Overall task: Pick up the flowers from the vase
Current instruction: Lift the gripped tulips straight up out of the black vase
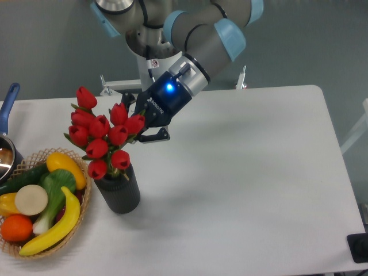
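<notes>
Surface: white table (241, 172) before a grey-green wall.
Flowers: red tulip bunch (106, 135), its lowest buds just over the vase mouth, stems hidden.
Vase: dark ribbed cylinder (119, 192), upright, at 6 o'clock of the bunch.
Gripper: UR5e gripper (140, 123) clenched on the bunch from 2 o'clock, blue light lit.
Basket: wicker basket (80, 215) of fruit and vegetables at the vase's 9 o'clock.
Pot: blue-handled pot (8, 109) at the table's left edge.

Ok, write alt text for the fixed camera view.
A robot arm's tool grips a bunch of red tulips, their lowest buds just above the mouth of a dark ribbed vase on a white table. A wicker basket of fruit and vegetables sits left of the vase.
</notes>
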### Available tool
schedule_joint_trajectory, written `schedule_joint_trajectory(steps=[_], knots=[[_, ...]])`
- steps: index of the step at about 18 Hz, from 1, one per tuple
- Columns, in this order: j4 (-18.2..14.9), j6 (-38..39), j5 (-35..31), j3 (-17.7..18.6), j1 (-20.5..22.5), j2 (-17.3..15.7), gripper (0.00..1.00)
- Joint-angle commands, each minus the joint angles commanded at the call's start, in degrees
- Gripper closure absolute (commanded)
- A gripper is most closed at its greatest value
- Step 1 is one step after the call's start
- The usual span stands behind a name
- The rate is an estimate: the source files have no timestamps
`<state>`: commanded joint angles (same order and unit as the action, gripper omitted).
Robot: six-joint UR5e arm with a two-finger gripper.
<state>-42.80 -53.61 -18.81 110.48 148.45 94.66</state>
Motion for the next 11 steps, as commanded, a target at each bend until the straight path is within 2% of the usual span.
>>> schedule_joint_trajectory(steps=[2,6,11], knots=[[0.0,0.7,0.4,-0.3,0.1,0.0,1.0],[0.0,7.5,0.8,-3.1,0.4,0.0,1.0],[0.0,8.0,0.8,-3.7,0.9,-0.2,1.0]])
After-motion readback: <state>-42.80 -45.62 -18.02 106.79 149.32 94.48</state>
